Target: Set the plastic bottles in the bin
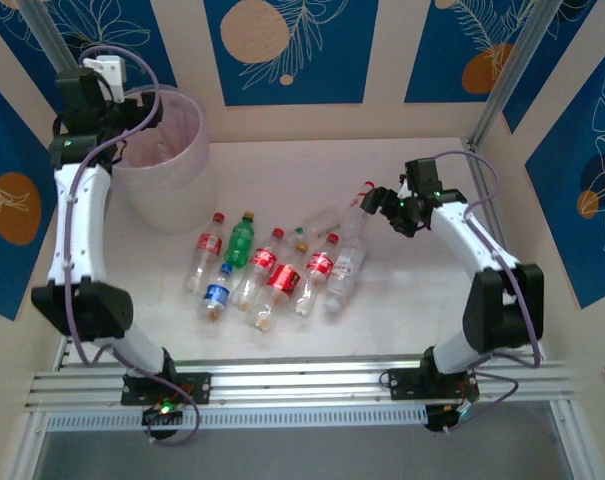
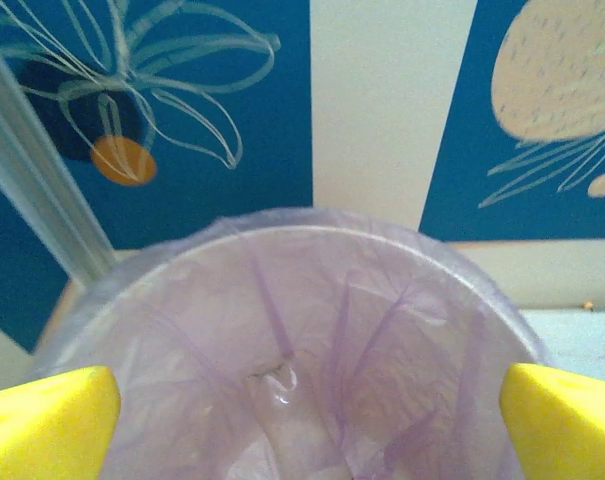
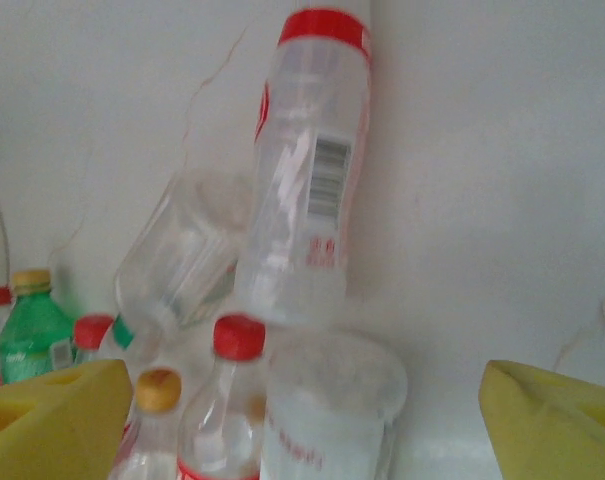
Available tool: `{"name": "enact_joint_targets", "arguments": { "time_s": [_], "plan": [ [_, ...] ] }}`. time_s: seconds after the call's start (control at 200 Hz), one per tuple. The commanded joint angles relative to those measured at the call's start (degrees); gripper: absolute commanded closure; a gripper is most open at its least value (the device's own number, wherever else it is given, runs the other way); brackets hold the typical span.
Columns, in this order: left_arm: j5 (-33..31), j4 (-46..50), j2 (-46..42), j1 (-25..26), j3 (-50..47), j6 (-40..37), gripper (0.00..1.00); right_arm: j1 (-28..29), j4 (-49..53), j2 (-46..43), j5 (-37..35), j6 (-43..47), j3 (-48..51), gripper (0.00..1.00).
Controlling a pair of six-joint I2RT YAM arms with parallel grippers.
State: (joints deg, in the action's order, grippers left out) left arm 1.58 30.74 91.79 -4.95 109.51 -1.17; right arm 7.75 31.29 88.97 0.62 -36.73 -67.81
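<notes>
My left hand point(image 1: 140, 112) hangs over the bin point(image 1: 172, 190) at the far left corner of the bench point(image 1: 422, 290). On the left wrist camera its yellow fingers point(image 2: 47, 420) sit at the two lower corners, spread wide, with nothing between them. The left hand point(image 2: 307, 400) looks at a slant into the bin point(image 2: 312, 232). The lilac lining is creased, and something clear glints near the bottom (too blurred for me to name).

The bottles point(image 1: 272, 265) lie in a loose cluster at mid-bench, close beside the bin. Most are clear with red labels and caps. A green bottle point(image 1: 241, 240) lies towards the left of the heap, and a blue-labelled bottle point(image 1: 217, 293) lies at its near left edge.

My right hand point(image 1: 379, 203) is low at the right end of the cluster, just beside the red cap of the outermost bottle point(image 1: 354, 228). On its wrist camera the right hand point(image 3: 307, 400) is spread wide and holds nothing. Ahead of it lies a clear bottle with a barcode point(image 3: 307, 170), with red-capped bottles crowded below and the green bottle point(image 3: 27, 335) at far left.
</notes>
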Motion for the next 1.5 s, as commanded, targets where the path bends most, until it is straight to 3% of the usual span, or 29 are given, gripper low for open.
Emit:
{"name": "enact_joint_targets", "arguments": {
  "time_s": [0.0,0.14,0.32,0.515,0.68,0.8,1.14,1.311,1.401,1.496],
  "plan": [
    [-4.18,2.53,-8.77,2.99,-5.37,1.70,0.03,-0.11,-1.17,7.27,-1.54,-1.34,-5.34,0.11],
    [-3.00,0.97,-18.07,8.04,-16.25,7.30,0.04,0.63,-0.64,17.23,-3.58,-2.79,-13.27,0.12],
    [-4.31,5.46,-22.58,18.65,-23.69,11.04,0.03,0.93,3.95,28.45,-6.65,-4.35,-24.19,0.12],
    [-6.59,2.79,-25.21,31.20,-33.67,17.37,0.03,2.06,5.50,34.52,-7.92,-5.43,-29.25,0.10],
    [-4.79,-5.35,-24.71,36.98,-45.02,26.45,0.03,3.02,5.58,36.91,-8.68,-5.90,-30.45,0.13],
    [-3.61,-12.20,-24.35,38.32,-49.56,30.83,0.03,3.31,4.97,37.08,-10.35,-5.98,-29.79,0.19],
    [-1.07,-12.52,-20.58,39.19,-47.68,30.01,0.02,2.48,2.04,35.22,-10.64,-6.82,-25.93,0.32],
    [-0.62,-12.59,-19.54,39.39,-47.40,30.06,0.03,2.40,2.38,34.52,-11.98,-6.29,-25.66,0.34],
    [-0.38,-12.10,-19.56,39.38,-47.11,29.76,0.02,2.38,0.86,32.68,-12.45,-5.82,-23.88,0.46],
    [0.20,-12.19,-19.42,39.39,-46.81,29.85,0.02,1.92,0.58,31.76,-11.57,-5.33,-23.43,0.49]
  ]
}}
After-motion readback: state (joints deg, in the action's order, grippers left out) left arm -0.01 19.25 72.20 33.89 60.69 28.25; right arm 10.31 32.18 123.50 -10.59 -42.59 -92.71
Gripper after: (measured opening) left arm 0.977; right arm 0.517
